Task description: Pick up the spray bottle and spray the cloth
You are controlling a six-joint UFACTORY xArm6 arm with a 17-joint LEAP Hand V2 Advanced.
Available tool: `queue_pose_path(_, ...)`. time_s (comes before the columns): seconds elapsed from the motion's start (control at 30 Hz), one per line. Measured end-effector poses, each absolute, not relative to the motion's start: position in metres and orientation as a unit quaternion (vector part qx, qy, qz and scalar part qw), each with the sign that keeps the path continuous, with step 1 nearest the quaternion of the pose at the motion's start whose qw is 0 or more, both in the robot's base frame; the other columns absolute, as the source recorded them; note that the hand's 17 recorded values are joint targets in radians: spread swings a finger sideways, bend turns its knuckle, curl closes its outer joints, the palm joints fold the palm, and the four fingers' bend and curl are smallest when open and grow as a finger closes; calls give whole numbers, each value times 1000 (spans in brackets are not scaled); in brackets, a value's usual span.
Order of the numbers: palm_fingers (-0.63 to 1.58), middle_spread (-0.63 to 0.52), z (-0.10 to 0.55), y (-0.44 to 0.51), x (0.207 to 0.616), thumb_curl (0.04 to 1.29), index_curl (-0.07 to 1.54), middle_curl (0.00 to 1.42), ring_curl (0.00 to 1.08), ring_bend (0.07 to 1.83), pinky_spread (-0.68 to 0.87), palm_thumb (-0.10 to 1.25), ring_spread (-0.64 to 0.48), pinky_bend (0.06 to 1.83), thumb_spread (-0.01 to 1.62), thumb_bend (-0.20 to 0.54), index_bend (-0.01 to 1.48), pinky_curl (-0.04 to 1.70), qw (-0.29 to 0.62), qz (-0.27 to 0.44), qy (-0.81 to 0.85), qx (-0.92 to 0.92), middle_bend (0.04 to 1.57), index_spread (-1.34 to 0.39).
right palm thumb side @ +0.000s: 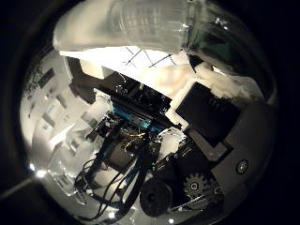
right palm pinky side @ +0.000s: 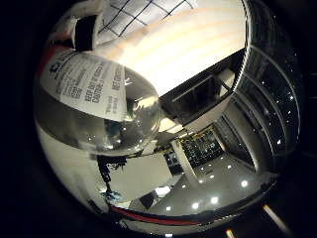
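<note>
Premises present as a large indoor lab or office-type hall. Beyond the hand, a ceiling with rows of recessed lights [right palm pinky side: 214, 200] and a dark gridded wall panel [right palm pinky side: 200, 148] are visible. Beside the palm sits a pale wooden tabletop [right palm pinky side: 188, 44].

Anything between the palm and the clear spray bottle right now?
Nothing: the clear plastic spray bottle with its white label fills the little finger side view, close against the hand.
</note>
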State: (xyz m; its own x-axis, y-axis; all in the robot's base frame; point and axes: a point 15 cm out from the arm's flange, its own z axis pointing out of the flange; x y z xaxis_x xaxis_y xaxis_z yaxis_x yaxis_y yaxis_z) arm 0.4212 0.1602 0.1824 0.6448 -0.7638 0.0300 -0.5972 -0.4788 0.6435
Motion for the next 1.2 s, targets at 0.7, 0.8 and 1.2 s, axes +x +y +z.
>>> queue_pose_path(0.7, 1188, -71, 208, 153, 418, 906, 724, 600, 613, 1495, -174, 1077, -163, 1018, 725, -16, 1187, 1337, 306, -134, -413, 847, 1387, -187)
queue_pose_path(0.8, 1188, -71, 204, 155, 417, 903, 725, 600, 613, 1495, -174, 1072, -163, 1017, 727, -17, 1186, 1337, 305, -140, -413, 847, 1387, -187)
queue_pose_path(1.2, 1189, -71, 237, 244, 399, 913, 732, 600, 615, 1493, -176, 1082, -163, 1017, 733, -15, 1187, 1338, 122, -255, -420, 862, 1387, -189)
